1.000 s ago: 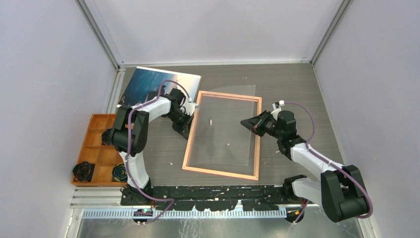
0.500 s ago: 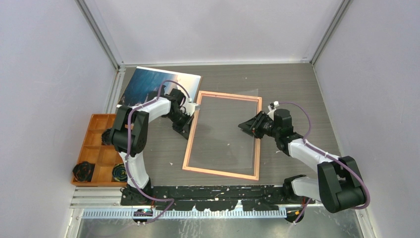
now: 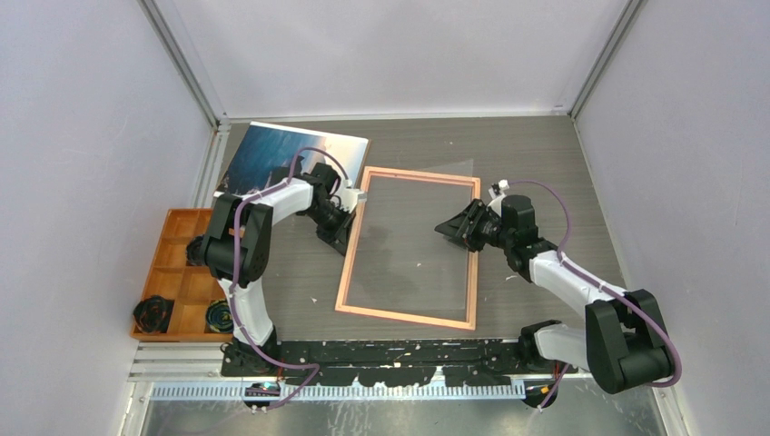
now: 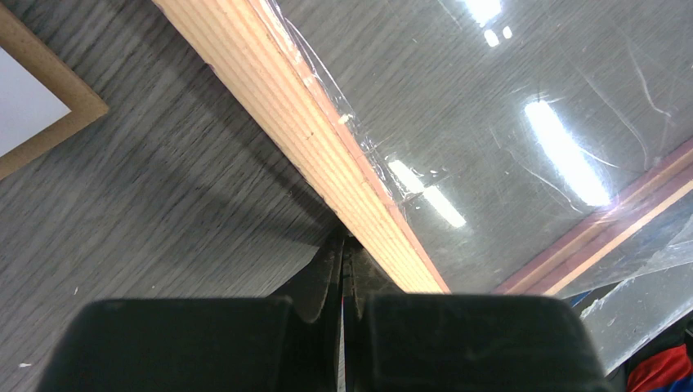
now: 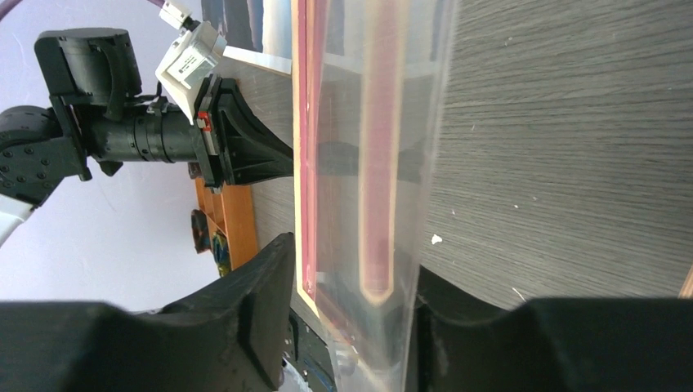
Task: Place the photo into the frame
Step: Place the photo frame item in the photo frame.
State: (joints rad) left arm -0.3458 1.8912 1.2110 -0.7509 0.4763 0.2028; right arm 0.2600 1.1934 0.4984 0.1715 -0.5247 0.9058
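Two wrist views alone reveal left claw (image 4: 342, 247) pressed together, right claw (image 5: 353, 273) spread.

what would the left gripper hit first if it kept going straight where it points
The frame: the shut left gripper points at its wooden side rail, tips apparently against it, with the clear pane just beyond.

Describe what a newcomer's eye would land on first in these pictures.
The frame lies flat in the middle of the table, with a clear pane over its opening. Both arms meet it from either side: the left hand, shut, at its left edge, and the right hand, open, at its right edge. The photo sits by the far left corner.
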